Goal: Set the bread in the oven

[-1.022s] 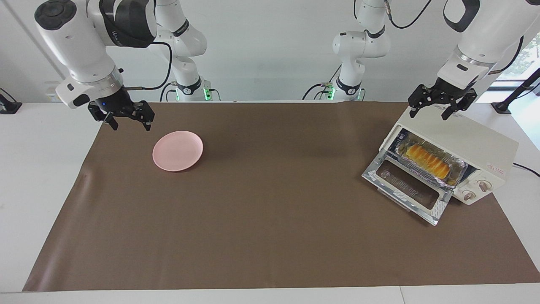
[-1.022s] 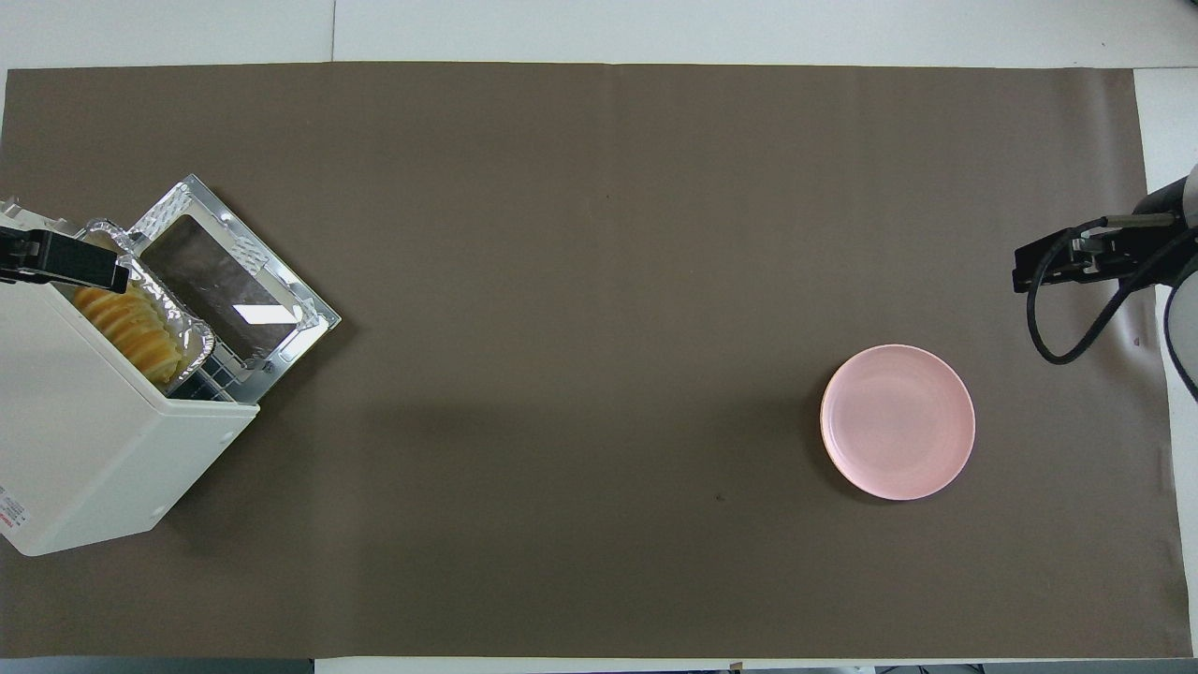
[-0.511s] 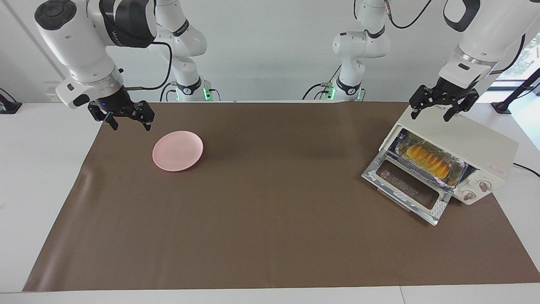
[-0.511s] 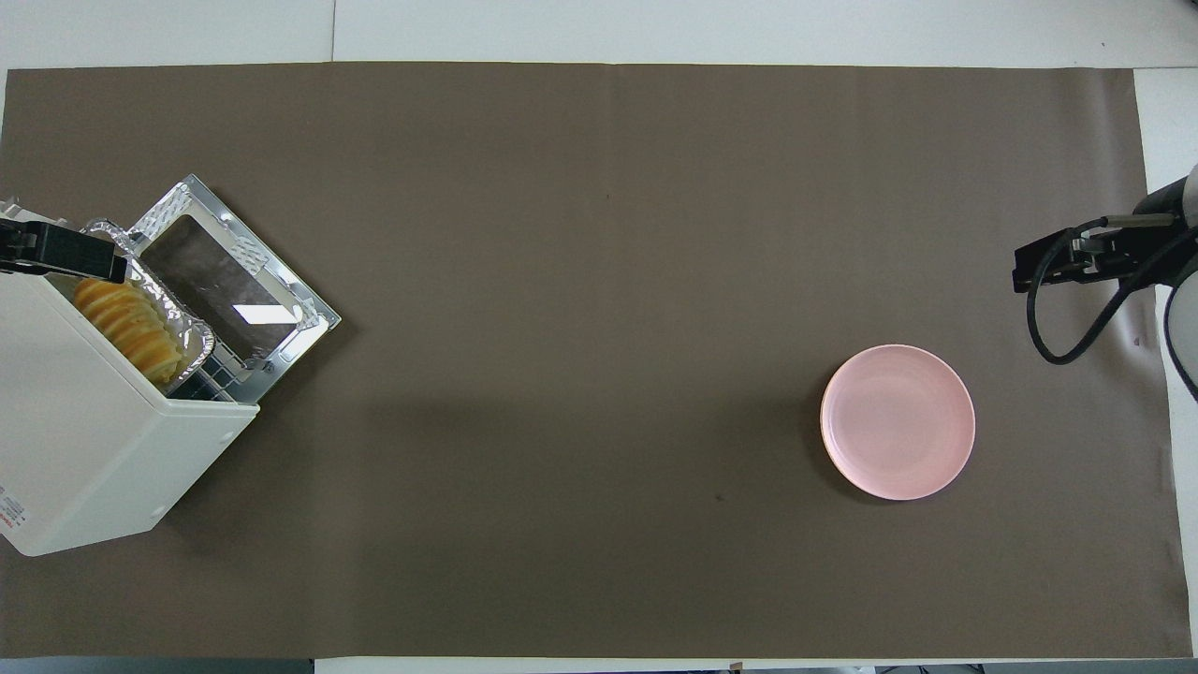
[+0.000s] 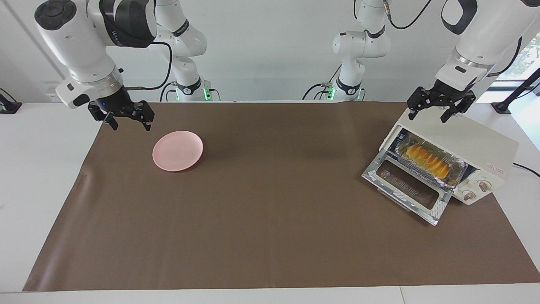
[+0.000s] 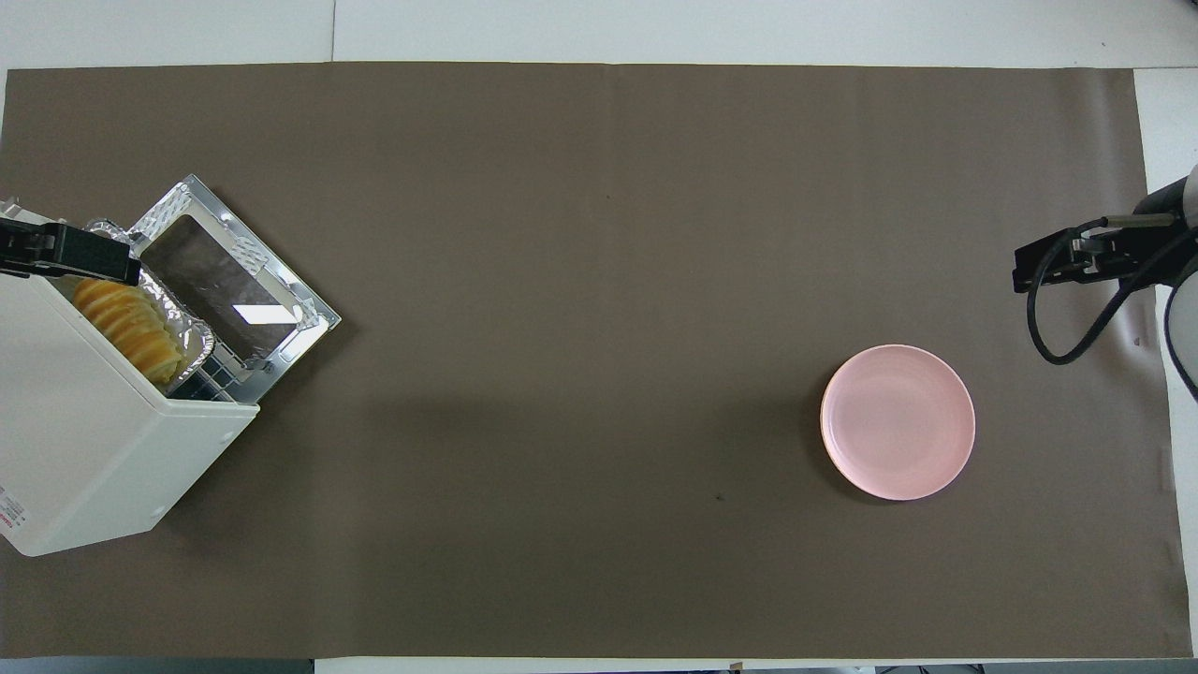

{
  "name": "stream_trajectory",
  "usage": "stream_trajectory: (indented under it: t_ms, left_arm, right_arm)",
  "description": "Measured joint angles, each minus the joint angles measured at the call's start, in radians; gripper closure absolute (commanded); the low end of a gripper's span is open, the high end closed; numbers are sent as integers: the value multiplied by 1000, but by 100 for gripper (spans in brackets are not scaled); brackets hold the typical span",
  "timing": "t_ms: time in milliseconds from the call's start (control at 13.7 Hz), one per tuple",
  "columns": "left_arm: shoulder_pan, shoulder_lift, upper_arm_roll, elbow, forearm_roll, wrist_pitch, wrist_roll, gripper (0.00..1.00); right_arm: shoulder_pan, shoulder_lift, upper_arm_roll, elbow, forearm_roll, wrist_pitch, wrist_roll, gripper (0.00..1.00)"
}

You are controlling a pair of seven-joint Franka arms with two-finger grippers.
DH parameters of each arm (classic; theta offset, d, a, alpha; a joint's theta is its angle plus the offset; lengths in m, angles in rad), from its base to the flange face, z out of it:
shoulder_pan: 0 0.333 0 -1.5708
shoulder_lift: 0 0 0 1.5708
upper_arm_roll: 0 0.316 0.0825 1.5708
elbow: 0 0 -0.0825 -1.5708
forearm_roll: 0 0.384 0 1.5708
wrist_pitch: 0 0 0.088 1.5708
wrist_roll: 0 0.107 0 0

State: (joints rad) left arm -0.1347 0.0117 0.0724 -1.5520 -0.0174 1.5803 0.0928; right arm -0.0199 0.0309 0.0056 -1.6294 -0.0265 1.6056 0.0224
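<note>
Barely anything has shifted over the last second. Toward the right arm's end of the table [image 5: 42, 177], the right arm [image 5: 80, 55] waits as it did, its jaws spread and empty above the edge of the brown mat [image 5: 270, 236], just beside the pink plate [image 5: 177, 150]. The plate is a smooth, shallow round dish with a matte finish, and nothing lies on it.

At the left arm's end stands the oven [image 5: 468, 135], a cream-white box with hard, flat sides and 2 round knobs [image 5: 484, 185] on its front. Its drop door [image 5: 411, 185], shiny metal framing a dark glass pane, is folded down flat in front of it. The bread [image 5: 427, 162] sits inside the mouth of the oven: a long, yellow-orange loaf with crosswise ridges that looks soft, and it rests in a crinkled silver foil tray [image 5: 457, 172]. Loaf, tray and door have not moved.

Only the left arm [image 5: 476, 46] has changed, and only a little. Its jaws, spread wide and holding nothing, have drifted slightly above the corner of the oven's top nearest the robots. They touch neither the loaf nor the tray.

I judge the placing itself done, since the loaf lies released in the oven. Only shutting the door might remain, if that is wanted.
</note>
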Motion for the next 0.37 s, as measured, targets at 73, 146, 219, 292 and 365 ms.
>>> stream_trajectory:
  t_ms: [73,146,219,292,365]
  left_arm:
    - [0,0,-10,0,0,0,-12,0]
    - [-1,0,-18,0,0,1,-21,0]
    - [-1,0,-23,0,0,3,-28,0]
    - [-1,0,-25,0,0,6,-30,0]
    - [-1,0,-24,0,0,8,-31,0]
  right_arm:
    - [0,0,0,0,0,0,0,0]
    - [0,0,0,0,0,0,0,0]
    - [0,0,0,0,0,0,0,0]
    - [0,0,0,0,0,0,0,0]
    - [0,0,0,0,0,0,0,0]
